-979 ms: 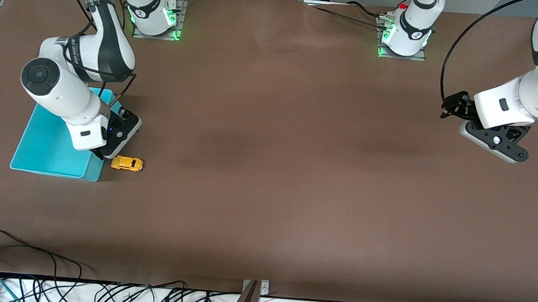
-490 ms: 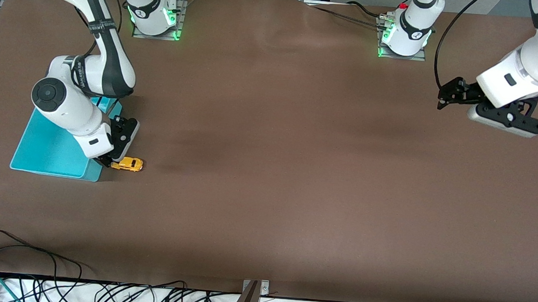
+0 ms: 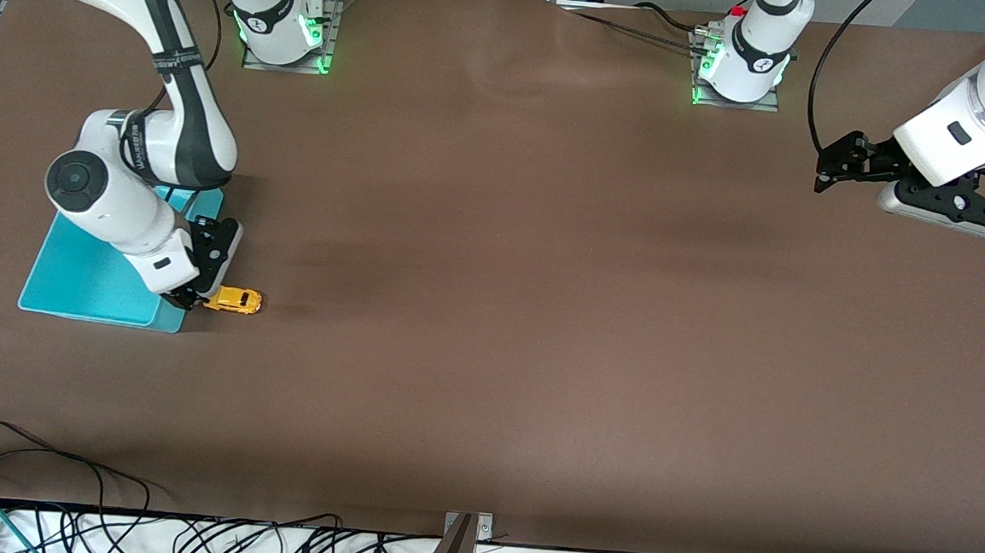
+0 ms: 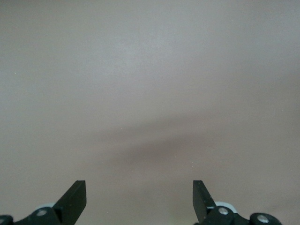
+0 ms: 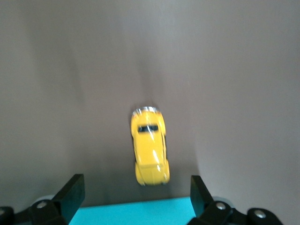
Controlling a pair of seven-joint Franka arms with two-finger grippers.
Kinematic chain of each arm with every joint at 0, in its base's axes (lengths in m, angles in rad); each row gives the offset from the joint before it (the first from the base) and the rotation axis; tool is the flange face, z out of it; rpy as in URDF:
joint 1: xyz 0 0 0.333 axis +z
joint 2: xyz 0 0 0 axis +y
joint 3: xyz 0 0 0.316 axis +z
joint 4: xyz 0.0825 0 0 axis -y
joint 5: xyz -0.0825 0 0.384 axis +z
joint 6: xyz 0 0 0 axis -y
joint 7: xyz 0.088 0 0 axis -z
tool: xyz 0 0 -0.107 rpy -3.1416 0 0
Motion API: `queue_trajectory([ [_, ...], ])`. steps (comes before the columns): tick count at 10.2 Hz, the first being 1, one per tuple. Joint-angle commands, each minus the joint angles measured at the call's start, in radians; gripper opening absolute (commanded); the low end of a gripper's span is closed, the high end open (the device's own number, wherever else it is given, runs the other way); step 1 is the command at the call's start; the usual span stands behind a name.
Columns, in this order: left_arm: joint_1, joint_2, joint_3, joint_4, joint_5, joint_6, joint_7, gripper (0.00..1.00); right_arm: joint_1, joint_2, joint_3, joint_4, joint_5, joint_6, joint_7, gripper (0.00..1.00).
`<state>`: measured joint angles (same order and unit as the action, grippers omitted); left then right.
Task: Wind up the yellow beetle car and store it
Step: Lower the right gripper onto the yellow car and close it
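Small glossy yellow beetle car (image 3: 233, 299), likely light, rigid, slippery: grip its flanks; open right gripper (image 3: 188, 296) at its 9 o'clock beside teal tray (image 3: 82, 281); open left gripper (image 3: 824, 170) waits.

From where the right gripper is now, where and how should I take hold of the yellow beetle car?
Grip the yellow beetle car across its two long flanks, coming straight down from above. Its narrow body lies lengthwise below and ahead of the open right gripper, on the table beside the teal tray, so the jaws should span it.
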<state>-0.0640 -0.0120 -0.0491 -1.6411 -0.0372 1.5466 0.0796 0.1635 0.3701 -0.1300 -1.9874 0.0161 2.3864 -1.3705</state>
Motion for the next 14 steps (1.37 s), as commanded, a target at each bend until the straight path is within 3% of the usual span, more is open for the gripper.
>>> queue_trajectory([
  [1, 0.003, 0.018, 0.005, 0.023, -0.013, -0.023, -0.009, 1.0, -0.042, 0.076, 0.015, 0.002, 0.008, 0.101, -0.082, 1.0],
  [4, 0.041, 0.026, 0.003, 0.052, -0.023, -0.025, -0.012, 1.0, -0.042, 0.199, 0.061, 0.013, 0.015, 0.299, -0.081, 1.0],
  [7, 0.047, 0.029, 0.003, 0.073, -0.02, -0.023, -0.015, 1.0, -0.042, 0.205, 0.081, 0.013, 0.018, 0.301, -0.075, 1.0],
  [9, 0.046, 0.035, 0.002, 0.075, -0.012, -0.023, -0.014, 1.0, -0.041, 0.201, 0.079, 0.006, 0.024, 0.295, -0.061, 0.16],
  [10, 0.046, 0.037, 0.003, 0.073, -0.01, -0.023, -0.014, 1.0, -0.041, 0.194, 0.081, 0.004, 0.025, 0.294, -0.058, 0.0],
  [14, 0.065, 0.038, 0.005, 0.073, -0.012, -0.023, -0.012, 1.0, -0.039, 0.126, 0.082, -0.002, 0.028, 0.243, 0.033, 0.0],
])
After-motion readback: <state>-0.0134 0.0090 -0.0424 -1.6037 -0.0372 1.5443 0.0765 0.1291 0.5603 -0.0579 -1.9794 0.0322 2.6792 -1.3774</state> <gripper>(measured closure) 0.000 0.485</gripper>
